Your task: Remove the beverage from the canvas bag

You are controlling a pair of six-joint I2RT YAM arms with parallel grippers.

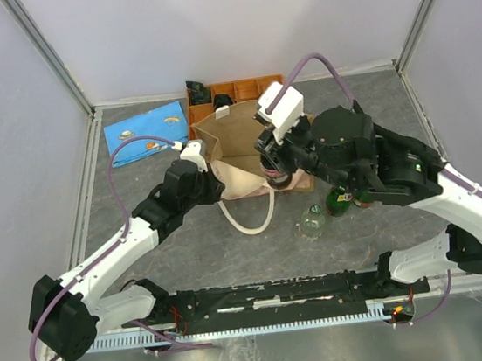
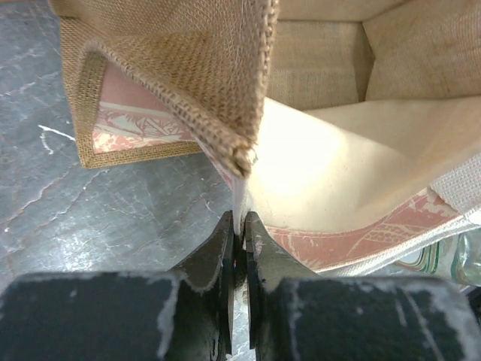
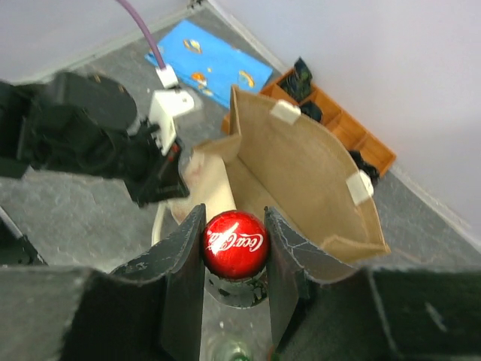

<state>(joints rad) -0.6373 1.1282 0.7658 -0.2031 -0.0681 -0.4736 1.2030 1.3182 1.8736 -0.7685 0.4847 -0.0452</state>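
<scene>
I work on a dark grey table (image 1: 259, 253) with pale veins like stone, boxed in on three sides by plain whitish walls: one at the back (image 1: 230, 23), one on my left (image 1: 6, 130) and one on my right (image 1: 471, 46). Slim silvery metal posts run up the two far corners (image 1: 48, 54) (image 1: 420, 7), with matching strips along the foot of the walls. The light is soft and even, with faint shadows, and a brushed metal ledge (image 1: 245, 360) at the near edge shows a dull sheen.

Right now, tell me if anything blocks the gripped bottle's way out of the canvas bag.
Nothing visible does. The right gripper is shut on the red-capped bottle by the open mouth of the canvas bag, and the left gripper pinches the bag's fabric, clear of the bottle.
</scene>
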